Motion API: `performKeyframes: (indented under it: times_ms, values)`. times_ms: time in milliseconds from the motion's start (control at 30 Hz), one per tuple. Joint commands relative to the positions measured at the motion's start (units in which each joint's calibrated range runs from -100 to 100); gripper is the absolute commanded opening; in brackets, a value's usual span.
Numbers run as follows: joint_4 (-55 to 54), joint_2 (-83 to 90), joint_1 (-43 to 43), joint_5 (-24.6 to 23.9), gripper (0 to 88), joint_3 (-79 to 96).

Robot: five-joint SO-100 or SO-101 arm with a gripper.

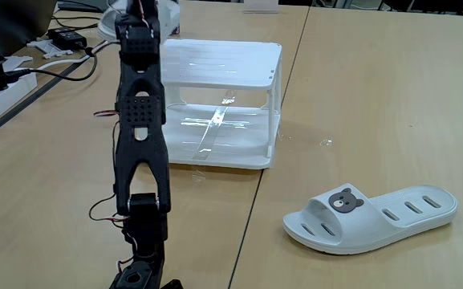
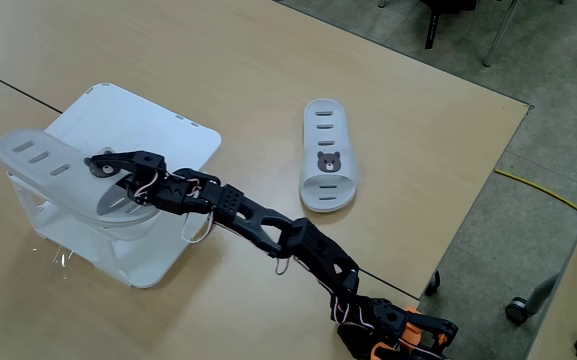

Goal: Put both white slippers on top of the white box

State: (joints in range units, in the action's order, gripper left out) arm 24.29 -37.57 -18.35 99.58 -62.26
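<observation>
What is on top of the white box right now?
One white slipper is held over the white box, overhanging its left edge in a fixed view, with the gripper at its strap. The strap hides the fingertips. The other slipper lies on the table.

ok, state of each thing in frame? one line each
slipper at the box: over the top's edge, strap in the gripper, partly overhanging; whether it rests there, cannot tell
second slipper: flat on the table, sole down, untouched
white box: upright, lower tier empty
gripper: at the first slipper's strap, shut on it
arm: stretched out over the box
</observation>
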Motion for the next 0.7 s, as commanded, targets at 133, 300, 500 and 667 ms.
performKeyframes:
  times_ms: [133, 300, 500, 667]
  values:
    - [-0.7, -6.7, 2.6, 0.4, 0.6, -14.8]
    - [-0.6, -8.5, 3.5, 0.4, 0.6, -14.6]
    - [-0.5, -8.6, 3.6, 0.4, 12.8, -13.9]
    - [-0.3, -7.7, 3.5, 0.4, 25.8, -13.9]
